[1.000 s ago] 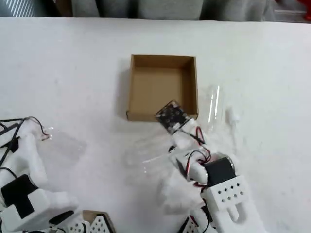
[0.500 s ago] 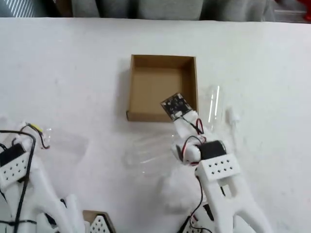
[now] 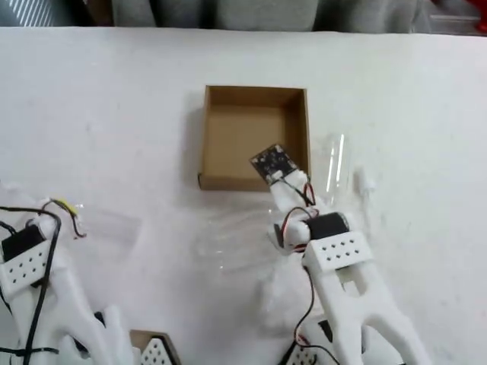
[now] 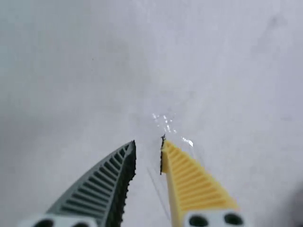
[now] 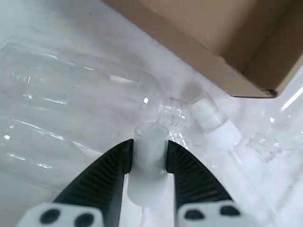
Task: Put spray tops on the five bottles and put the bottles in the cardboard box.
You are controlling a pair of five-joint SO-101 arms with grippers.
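Right fingers (image 5: 102, 177), black and ribbed, pinch a white spray top (image 5: 147, 187) from both sides. The top sits just beside the threaded neck of a clear bottle (image 5: 80, 90). That bottle lies on its side on the table (image 3: 114, 91), near a corner of the cardboard box (image 5: 222, 33). Left fingers (image 4: 106, 182), one grey and one yellow, stand slightly apart with nothing visibly between them, over glints of clear plastic. A second white top (image 5: 210, 125) lies near the same neck; cannot tell if it is attached to anything. The bottles seen all lie on the table outside the box.

Risks, as a judgement:
- The bottle is round, smooth and unheld, so pushing the top against its neck would likely roll or slide it away.
- The top meets the neck at an angle, so the thread may not catch or may cross.
- The second top lies close by and could get knocked aside.
- Clear walls on a white table make the bottle outline hard to read, so a grab could miss.

Materials:
- Bottles are thin glossy clear plastic, cylindrical, probably light and squashy.
- Tops are hard, smooth white plastic with a round collar.
- The box is matte brown cardboard, square, with low walls and an open top.
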